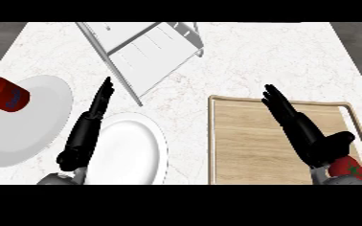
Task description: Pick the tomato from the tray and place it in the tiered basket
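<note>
The tomato (348,166) lies at the near right corner of the wooden tray (247,139), just below the thumb of the right hand (311,134) and close beside its wrist. You see only a part of it, because the wrist covers one side. You cannot tell from this view if the thumb touches it.

The right hand is stretched out over the tray with straight fingers pointing away from the robot, and it holds nothing. The thumb stands out to the side, toward the tray's right edge.

The tiered basket (145,50) is far ahead of this hand and to its left, on the marble counter (283,52), well apart from the tray. It is a white frame with shelves, and it looks tilted in the view.

The left hand (88,124) is also flat and empty, with its fingers straight and pointing toward the basket's near corner. To the right of this hand, and partly under it, you find a white plate (134,148). To its left there is a second white plate (42,119), and on the far edge of that plate stands a red can (11,95), only partly in the view.
</note>
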Robot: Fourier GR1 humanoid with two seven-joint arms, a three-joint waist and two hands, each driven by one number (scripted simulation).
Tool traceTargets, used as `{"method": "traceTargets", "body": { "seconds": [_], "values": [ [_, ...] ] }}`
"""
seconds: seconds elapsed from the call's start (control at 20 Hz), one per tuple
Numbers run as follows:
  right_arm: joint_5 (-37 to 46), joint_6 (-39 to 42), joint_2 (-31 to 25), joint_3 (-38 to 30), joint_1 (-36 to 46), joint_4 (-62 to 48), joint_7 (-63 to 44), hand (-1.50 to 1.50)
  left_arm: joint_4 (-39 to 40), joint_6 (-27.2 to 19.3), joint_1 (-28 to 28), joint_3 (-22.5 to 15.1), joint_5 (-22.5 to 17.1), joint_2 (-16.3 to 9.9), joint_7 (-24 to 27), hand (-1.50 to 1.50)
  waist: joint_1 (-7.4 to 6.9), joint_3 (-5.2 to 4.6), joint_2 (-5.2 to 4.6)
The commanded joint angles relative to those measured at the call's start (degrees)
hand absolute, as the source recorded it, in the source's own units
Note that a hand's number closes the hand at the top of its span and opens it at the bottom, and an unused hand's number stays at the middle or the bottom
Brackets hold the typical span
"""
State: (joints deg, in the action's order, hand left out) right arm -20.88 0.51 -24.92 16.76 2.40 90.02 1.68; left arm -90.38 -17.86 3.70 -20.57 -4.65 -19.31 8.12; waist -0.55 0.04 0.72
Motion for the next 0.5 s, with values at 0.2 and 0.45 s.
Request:
{"method": "traceTargets", "body": {
  "seconds": [0.2, 0.45],
  "values": [
    [8.55, -14.76, 0.22, -8.99, 0.41, 13.33, 6.97, 1.50, 1.50, 2.93, -2.55, 8.45, -7.97, -3.93, -8.54, 0.00, 2.67, -0.20, -0.03],
    [12.42, -36.59, 3.40, -21.89, -9.07, 2.44, -0.74, -1.50, 0.89, 3.32, -4.52, 10.18, -11.54, -3.71, -11.19, 0.00, 5.66, -0.15, -0.25]
  ]
}}
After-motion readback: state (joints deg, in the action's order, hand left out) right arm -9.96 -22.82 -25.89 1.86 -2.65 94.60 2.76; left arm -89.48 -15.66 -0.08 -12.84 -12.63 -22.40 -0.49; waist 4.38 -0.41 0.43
